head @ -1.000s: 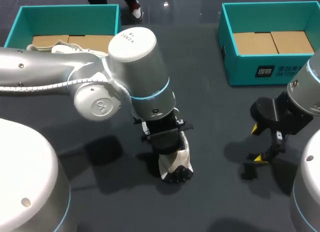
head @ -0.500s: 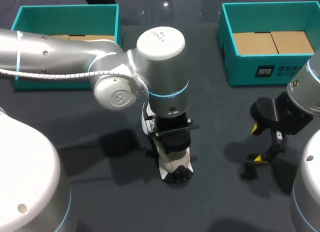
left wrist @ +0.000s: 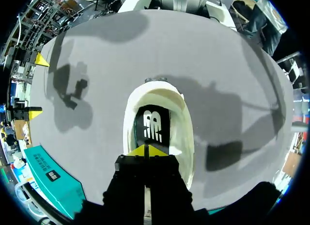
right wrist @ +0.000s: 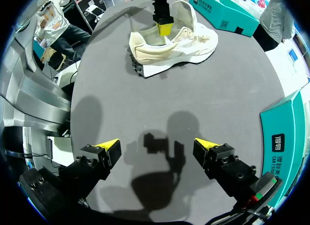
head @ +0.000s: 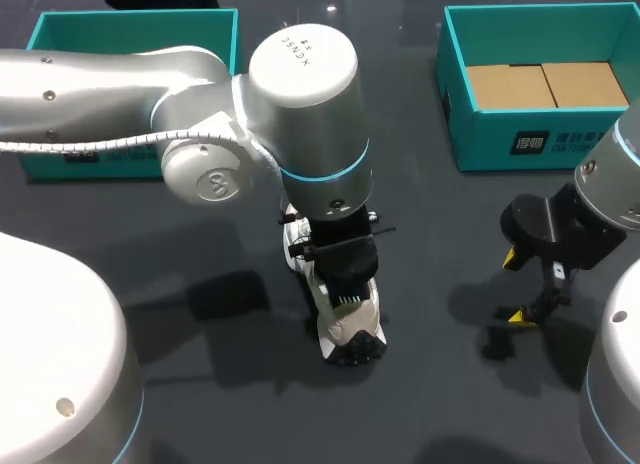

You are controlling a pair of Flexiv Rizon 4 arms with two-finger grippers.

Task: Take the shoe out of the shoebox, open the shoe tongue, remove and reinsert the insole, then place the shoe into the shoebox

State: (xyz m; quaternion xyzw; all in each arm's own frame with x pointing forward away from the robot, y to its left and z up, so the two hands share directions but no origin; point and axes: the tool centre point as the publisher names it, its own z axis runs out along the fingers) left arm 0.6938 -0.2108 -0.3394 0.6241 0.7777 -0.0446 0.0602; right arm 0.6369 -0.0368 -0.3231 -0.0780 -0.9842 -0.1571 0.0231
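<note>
Lower centre of the frame, the shoe [head: 345, 319] stands on the table [head: 440, 234], long axis running up-frame. The left gripper [left wrist: 146, 151] reaches straight down to its opening, yellow tips pressed together at about the rim. Well apart at right, the right gripper [right wrist: 156, 146] hangs wide open. A shoebox [head: 540, 144] waits upper right.

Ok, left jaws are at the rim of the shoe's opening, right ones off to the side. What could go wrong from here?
1. Nothing pins the shoe: the right jaws hang open over the table, apart from it, so a pull on the insole may lift the whole shoe.
2. The left jaws are at about the rim of the opening. I cannot tell if they hold the insole, so they may come up empty.
</note>
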